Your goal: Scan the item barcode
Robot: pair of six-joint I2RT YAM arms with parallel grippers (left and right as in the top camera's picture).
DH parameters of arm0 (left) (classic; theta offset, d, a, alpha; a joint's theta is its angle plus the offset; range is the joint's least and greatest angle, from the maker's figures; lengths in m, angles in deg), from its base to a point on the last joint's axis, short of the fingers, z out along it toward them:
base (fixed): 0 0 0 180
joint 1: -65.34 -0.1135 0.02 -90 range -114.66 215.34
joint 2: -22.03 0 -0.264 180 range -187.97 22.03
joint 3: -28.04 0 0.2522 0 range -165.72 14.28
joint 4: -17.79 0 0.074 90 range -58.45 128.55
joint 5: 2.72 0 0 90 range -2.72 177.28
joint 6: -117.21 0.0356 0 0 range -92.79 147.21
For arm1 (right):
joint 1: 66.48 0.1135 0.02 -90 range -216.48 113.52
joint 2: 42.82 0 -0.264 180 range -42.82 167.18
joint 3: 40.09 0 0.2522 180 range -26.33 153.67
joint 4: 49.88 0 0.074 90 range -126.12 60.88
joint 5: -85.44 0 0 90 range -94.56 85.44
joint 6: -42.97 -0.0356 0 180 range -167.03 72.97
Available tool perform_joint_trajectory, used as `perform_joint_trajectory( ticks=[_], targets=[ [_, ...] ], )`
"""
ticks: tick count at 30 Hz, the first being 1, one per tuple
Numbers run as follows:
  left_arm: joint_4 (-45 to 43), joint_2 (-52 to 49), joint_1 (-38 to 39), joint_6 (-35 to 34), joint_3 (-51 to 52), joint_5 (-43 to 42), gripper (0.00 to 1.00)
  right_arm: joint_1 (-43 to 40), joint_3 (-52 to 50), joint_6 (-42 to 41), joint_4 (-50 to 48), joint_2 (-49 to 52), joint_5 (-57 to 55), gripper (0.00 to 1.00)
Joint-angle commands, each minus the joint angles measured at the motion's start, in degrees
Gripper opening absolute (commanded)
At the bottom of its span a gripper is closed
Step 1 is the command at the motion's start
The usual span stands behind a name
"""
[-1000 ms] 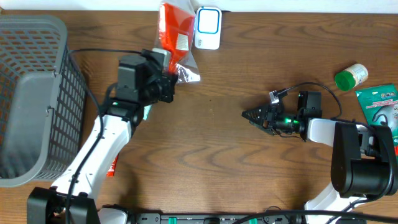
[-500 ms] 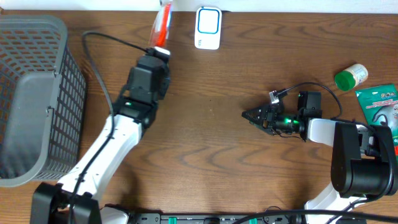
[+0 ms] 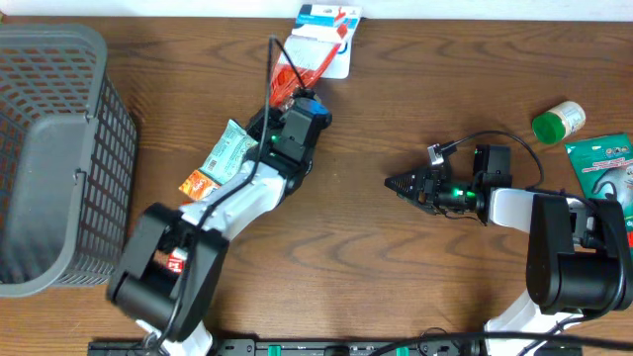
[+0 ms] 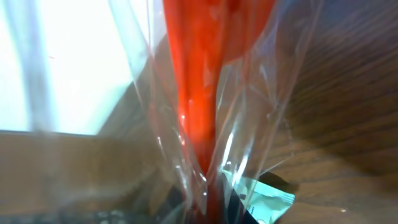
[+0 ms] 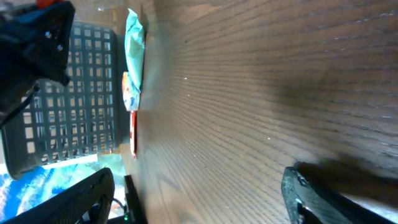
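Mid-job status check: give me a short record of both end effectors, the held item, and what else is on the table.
left end effector: shut on bag
bag: clear, red item inside, held over scanner
scanner: partly hidden under bag
right end effector: open, empty
green packet, orange packet: lying left of centre
bottle, green pack: right side
basket: far left

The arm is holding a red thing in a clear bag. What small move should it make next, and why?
Probably twist the bag slightly above the scanner so its label faces it. The left tool is shut on the bag's lower end, and the bag lies right across the white scanner, so no further travel seems needed. Where the barcode sits cannot be seen.
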Motion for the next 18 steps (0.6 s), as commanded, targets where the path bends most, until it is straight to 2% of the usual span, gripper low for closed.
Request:
perform_joint_trajectory(
  ticks=[1, 8, 18],
  targets=[
    [-1.4, -2.3, 0.3, 3.8, -3.5, 4.4, 0.07, -0.2, -2.7, 1.5, 1.9, 3.3, -15.4, 0.84],
    [-4.1, -3.2, 0.3, 8.4, -4.0, 4.3, 0.07, -0.2, -2.7, 1.5, 2.6, 3.3, -17.9, 0.87],
    [-5.8, -3.8, 0.3, 9.1, -4.0, 0.7, 0.07, -0.2, -2.7, 1.5, 2.6, 3.3, -17.9, 0.87]
  ],
)
